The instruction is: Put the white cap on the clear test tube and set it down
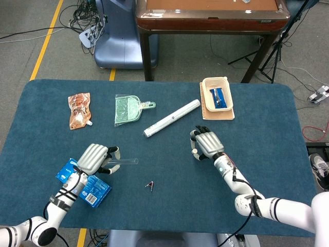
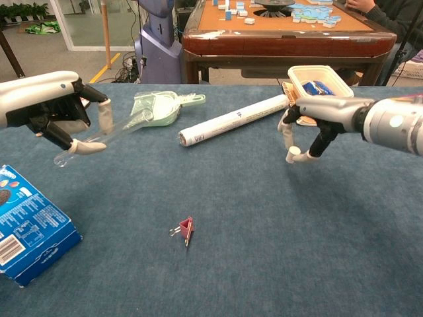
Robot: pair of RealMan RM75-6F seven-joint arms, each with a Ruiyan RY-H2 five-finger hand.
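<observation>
My left hand (image 1: 94, 158) (image 2: 49, 109) holds the clear test tube (image 2: 109, 135) (image 1: 123, 162) above the table, its open mouth pointing right toward the middle. My right hand (image 1: 207, 144) (image 2: 324, 122) is raised off the blue table and pinches the small white cap (image 2: 293, 155) between thumb and a finger. The cap is visible at the fingertips in the head view. A wide gap separates cap and tube.
A blue box (image 1: 90, 188) (image 2: 26, 228) lies under my left forearm. A small red clip (image 1: 150, 184) (image 2: 185, 229) sits in the middle front. A white roll (image 1: 172, 118) (image 2: 231, 120), green dustpan (image 1: 127, 109), snack pouch (image 1: 78, 109) and beige tray (image 1: 217, 98) lie further back.
</observation>
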